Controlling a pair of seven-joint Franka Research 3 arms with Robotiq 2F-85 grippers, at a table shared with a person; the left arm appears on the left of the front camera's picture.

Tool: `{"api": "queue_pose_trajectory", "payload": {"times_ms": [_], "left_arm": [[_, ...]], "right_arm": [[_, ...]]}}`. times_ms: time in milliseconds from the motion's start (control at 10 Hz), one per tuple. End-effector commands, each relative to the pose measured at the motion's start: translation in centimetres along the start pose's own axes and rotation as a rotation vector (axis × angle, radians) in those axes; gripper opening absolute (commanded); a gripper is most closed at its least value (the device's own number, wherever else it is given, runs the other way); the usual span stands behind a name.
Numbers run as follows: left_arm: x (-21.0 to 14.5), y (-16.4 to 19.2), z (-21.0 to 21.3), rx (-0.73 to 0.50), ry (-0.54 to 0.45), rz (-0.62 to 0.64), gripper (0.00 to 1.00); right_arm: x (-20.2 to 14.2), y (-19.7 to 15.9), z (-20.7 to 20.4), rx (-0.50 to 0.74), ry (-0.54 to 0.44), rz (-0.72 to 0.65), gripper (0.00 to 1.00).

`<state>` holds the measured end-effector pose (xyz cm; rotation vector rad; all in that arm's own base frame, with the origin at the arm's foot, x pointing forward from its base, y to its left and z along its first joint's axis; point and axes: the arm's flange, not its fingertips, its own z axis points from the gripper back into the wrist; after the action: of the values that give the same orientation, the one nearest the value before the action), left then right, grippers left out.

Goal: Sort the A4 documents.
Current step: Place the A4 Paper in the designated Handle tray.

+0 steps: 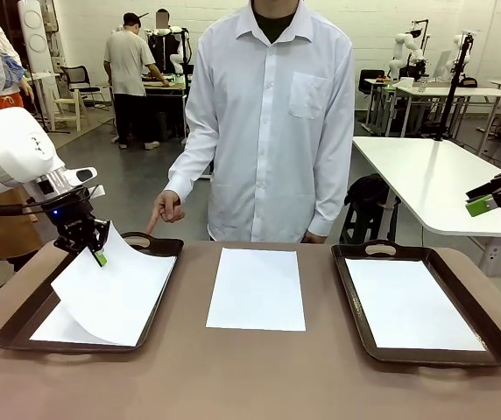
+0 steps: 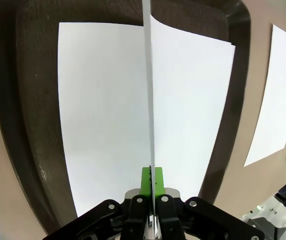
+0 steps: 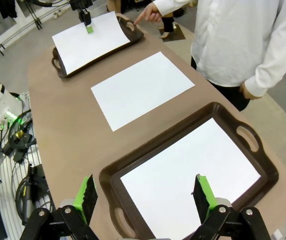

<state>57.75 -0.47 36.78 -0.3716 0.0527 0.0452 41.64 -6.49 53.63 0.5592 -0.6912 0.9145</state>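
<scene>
Take the bench (image 1: 259, 376) as a clock seen from the robot's side, with the person at 12. At 9 the left jaws are shut tight on the 9 o'clock edge of a sheet (image 1: 115, 284), holding it just above the left tray (image 1: 23, 328). The pinched end is raised. The rest slopes down toward 3 and seems to lie on a second sheet (image 2: 103, 125) that is flat in that tray. In the left wrist view the held sheet runs edge-on straight out from the green pads, then curves over to one side.

At the centre of the bench a middle sheet (image 1: 257, 289) lies bare, between the trays and touching neither. At 3 the right tray (image 1: 356, 306) has its own sheet (image 1: 412, 302) lying flat inside. The right jaws are spread wide with nothing in them, hanging high over the 3 o'clock side, well apart from any paper.

The person's hand (image 1: 167, 208) points one finger down near the left tray's 12 o'clock handle.

I'd say the step in hand is laying the held sheet into the left tray, and it's nearly done. The next move calls for lowering the pinched edge until the paper lies flat on the one below. The jaws should then open and lift clear without dragging either sheet askew. After that the middle sheet looks to be the one left to sort, and thin paper flat on the bench will be awkward to pick up.
</scene>
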Motion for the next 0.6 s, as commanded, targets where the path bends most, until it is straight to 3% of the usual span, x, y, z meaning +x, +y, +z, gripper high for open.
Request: {"api": "queue_pose_trajectory", "payload": {"times_ms": [0, 500], "left_arm": [[0.8, 0.1, -0.2, 0.036, -0.003, -0.011, 0.01], [1.3, 1.0, -2.2, 0.031, 0.002, 0.035, 0.01]], "right_arm": [[-0.1, 0.0, -0.2, 0.003, 0.0, 0.01, 1.0], [-0.1, 0.0, -0.2, 0.003, 0.0, 0.01, 1.0]]}}
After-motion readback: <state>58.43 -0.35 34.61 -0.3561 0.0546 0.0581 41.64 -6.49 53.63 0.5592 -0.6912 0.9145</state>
